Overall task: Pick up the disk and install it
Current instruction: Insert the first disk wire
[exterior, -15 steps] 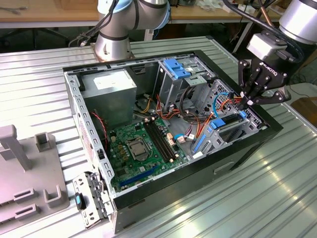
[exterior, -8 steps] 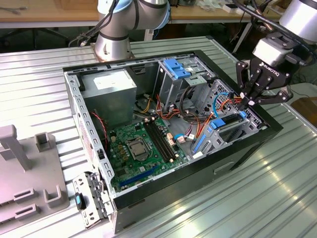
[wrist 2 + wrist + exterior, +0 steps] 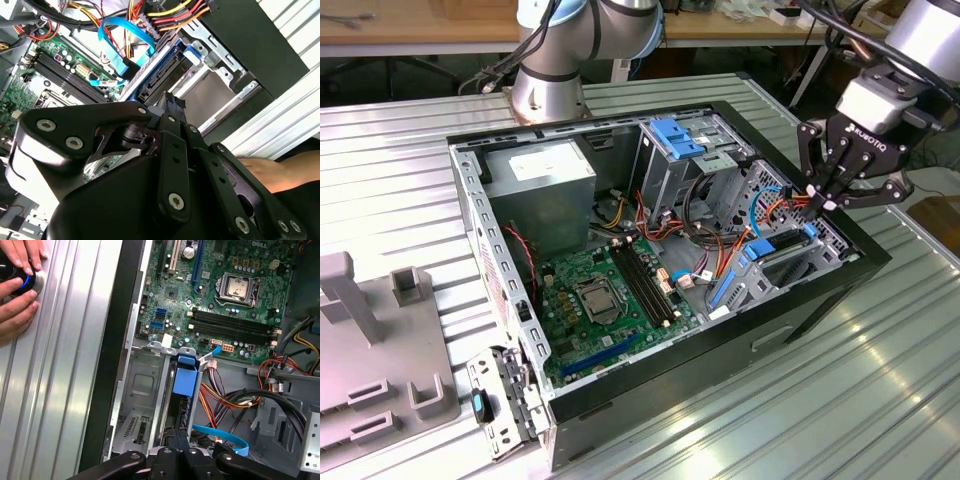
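While the gripper point(image 3: 817, 206) is hanging over the corner of the open computer case point(image 3: 670, 400) at the exterior view's right, its fingers are pointing down into the drive cage and lying closed against each other, with no gap showing between the tips in either wrist view. The disk point(image 3: 782, 246) is standing on edge in that cage, its blue rails running along its sides and a blue tab point(image 3: 186, 380) sitting at its end. In the first wrist view the dark edge of the disk point(image 3: 182, 409) is lying in the slot directly beyond the gripper point(image 3: 178, 434); in the second wrist view the gripper point(image 3: 173, 103) is sitting just beside the disk point(image 3: 157, 75) (actual contact cannot be told). Orange, red and blue cables are looping near the cage. A green motherboard point(image 3: 610, 300) is filling the case floor, and a grey power supply point(image 3: 535, 195) is sitting in the far corner. The case is resting on a ribbed metal table point(image 3: 820, 420). A person's hands point(image 3: 17, 282) are resting on a round button point(image 3: 29, 281) on that table.
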You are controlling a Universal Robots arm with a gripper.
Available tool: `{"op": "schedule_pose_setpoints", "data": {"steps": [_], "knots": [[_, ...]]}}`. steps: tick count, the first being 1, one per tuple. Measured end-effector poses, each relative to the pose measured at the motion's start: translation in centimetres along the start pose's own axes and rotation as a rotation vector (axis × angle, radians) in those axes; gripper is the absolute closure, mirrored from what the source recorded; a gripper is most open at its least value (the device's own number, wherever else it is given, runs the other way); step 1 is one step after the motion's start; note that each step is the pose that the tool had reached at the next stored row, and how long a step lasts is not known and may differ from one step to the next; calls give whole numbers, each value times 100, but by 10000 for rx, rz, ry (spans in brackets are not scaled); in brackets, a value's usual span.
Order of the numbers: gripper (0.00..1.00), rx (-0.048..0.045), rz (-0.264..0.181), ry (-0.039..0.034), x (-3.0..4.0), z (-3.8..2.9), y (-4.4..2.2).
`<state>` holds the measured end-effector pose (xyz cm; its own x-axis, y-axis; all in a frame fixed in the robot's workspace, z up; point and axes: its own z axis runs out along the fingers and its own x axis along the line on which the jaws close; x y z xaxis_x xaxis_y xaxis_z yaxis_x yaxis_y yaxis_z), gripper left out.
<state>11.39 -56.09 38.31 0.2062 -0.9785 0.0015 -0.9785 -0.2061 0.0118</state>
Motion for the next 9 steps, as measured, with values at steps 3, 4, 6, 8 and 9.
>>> {"op": "schedule_pose_setpoints", "data": {"steps": [3, 4, 6, 8, 9], "knots": [[89, 0, -6, 2, -1, -1, -48], [89, 0, -8, 2, 1, -2, -69], [89, 0, -9, 0, 7, -1, -110], [89, -11, -9, -1, 16, -2, -153], [89, -17, -9, -3, 20, -2, -176]]}}
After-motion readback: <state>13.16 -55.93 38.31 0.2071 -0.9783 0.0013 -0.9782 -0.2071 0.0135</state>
